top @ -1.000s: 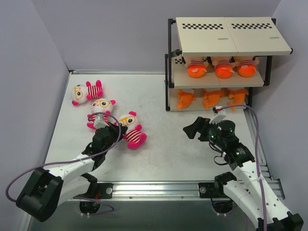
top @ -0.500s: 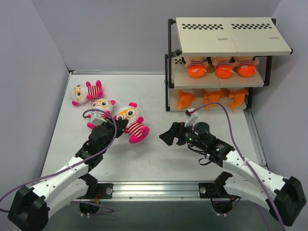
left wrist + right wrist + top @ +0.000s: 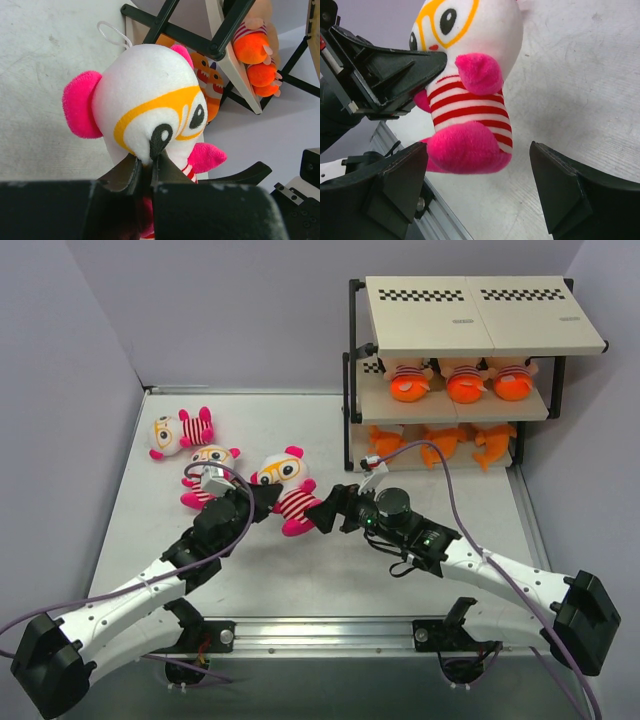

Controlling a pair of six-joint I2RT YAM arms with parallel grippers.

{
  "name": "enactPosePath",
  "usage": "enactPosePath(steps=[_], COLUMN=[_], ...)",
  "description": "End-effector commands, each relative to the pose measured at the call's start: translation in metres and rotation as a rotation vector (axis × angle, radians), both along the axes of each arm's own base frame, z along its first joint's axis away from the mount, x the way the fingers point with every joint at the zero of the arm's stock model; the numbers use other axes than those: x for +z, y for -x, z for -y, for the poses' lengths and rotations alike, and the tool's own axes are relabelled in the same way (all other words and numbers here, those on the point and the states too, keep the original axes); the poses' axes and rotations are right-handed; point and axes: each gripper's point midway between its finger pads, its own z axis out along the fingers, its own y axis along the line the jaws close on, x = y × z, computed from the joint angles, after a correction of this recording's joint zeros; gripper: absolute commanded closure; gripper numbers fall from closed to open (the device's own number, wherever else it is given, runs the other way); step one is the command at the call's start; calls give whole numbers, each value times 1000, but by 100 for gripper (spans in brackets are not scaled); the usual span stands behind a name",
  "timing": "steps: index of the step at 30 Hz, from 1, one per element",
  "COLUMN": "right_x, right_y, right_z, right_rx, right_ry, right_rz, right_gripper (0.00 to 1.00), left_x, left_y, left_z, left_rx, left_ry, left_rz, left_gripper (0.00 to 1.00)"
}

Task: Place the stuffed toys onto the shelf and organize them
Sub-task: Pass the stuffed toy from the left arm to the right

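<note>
My left gripper (image 3: 264, 502) (image 3: 146, 167) is shut on the white face of a pink-limbed stuffed toy with yellow glasses (image 3: 287, 490) (image 3: 150, 100) (image 3: 470, 95), holding it upright above the table. My right gripper (image 3: 325, 512) (image 3: 477, 150) stands open, one finger on each side of the toy's pink feet, not touching them. Two more glasses toys (image 3: 180, 432) (image 3: 205, 472) lie at the table's left. The shelf (image 3: 480, 325) stands at the back right, its top board bare. Three striped dolls (image 3: 462, 380) fill the middle tier and three orange sharks (image 3: 440, 445) the bottom one.
The shelf's black frame (image 3: 175, 30) is just beyond the held toy in the left wrist view. Grey walls close in the left, back and right sides. A metal rail (image 3: 330, 632) runs along the near edge. Purple cables (image 3: 440, 455) arc over the right arm.
My left gripper has carried the glasses toy right and up off the table, towards the middle. The right arm has swung left until its open jaws flank the toy's feet.
</note>
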Motion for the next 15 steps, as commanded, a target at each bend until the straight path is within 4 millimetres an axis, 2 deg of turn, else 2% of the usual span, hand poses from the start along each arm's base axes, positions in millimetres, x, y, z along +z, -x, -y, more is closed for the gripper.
enactPosePath(steps=[1,7,15], right_x=[41,43,40], right_y=[-14,-19,-27], right_z=[-11,-13,-13], right_rx=[-32,-47,-65], right_ry=[-83,-64,-12], right_rz=[87,95,100], right_gripper=[16,18,32], left_x=[37,49,75], left_y=[-5,-3,1], left_z=[4,16,28], left_rx=[24,-6,-44], left_ry=[11,-14,-51], left_rz=[83,126,218], left_gripper=[97,97,96])
